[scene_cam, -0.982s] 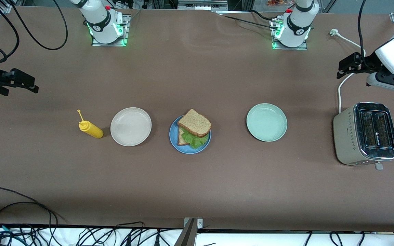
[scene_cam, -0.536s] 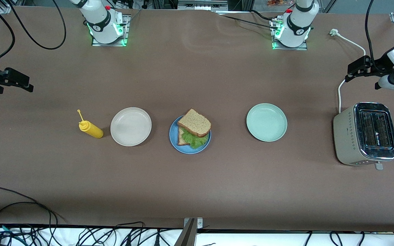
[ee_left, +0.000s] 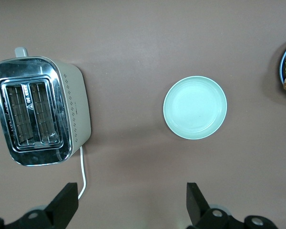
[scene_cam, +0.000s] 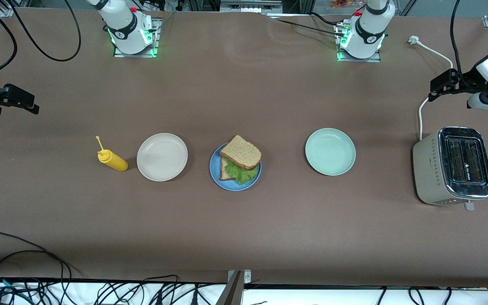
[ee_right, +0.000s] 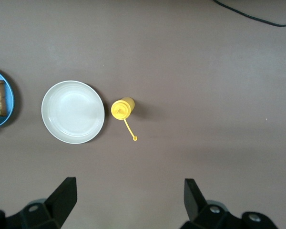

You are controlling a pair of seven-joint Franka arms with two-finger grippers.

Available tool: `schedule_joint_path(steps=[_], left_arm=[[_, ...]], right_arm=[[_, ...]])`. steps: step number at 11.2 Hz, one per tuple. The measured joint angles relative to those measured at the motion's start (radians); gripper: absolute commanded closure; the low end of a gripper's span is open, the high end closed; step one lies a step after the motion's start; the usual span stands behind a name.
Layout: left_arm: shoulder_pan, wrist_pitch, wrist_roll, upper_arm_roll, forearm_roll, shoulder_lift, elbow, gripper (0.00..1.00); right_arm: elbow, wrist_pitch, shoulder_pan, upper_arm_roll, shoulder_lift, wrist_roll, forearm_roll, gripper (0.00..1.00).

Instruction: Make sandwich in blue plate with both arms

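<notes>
The sandwich (scene_cam: 240, 153) lies on the blue plate (scene_cam: 214, 173) in the middle of the table: two brown bread slices, the top one skewed, with green lettuce (scene_cam: 238, 173) showing between them. My left gripper (scene_cam: 439, 86) hangs open and empty over the table's left-arm end, above the toaster's cord. In the left wrist view its fingers (ee_left: 68, 198) stand wide apart. My right gripper (scene_cam: 23, 103) hangs open and empty over the right-arm end. Only an edge of the blue plate (ee_right: 9, 102) shows in the right wrist view.
A pale green plate (scene_cam: 330, 151) sits between the blue plate and a beige toaster (scene_cam: 453, 165) with a white cord (scene_cam: 420, 118). Toward the right arm's end stand a beige plate (scene_cam: 162, 156) and a yellow squeeze bottle (scene_cam: 112, 159).
Both grippers have drawn outward toward their own ends of the table, most of it in the first half second. The sandwich and plates have not moved.
</notes>
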Motion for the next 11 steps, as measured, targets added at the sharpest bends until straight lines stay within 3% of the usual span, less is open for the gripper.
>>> schedule_joint_path(steps=[11], left_arm=[[0.0,0.008,-0.041,-0.029,0.016,-0.023,-0.016,0.0]], right_arm=[[0.0,-0.013,-0.001,-0.011,-0.017,0.003,0.0,0.0]])
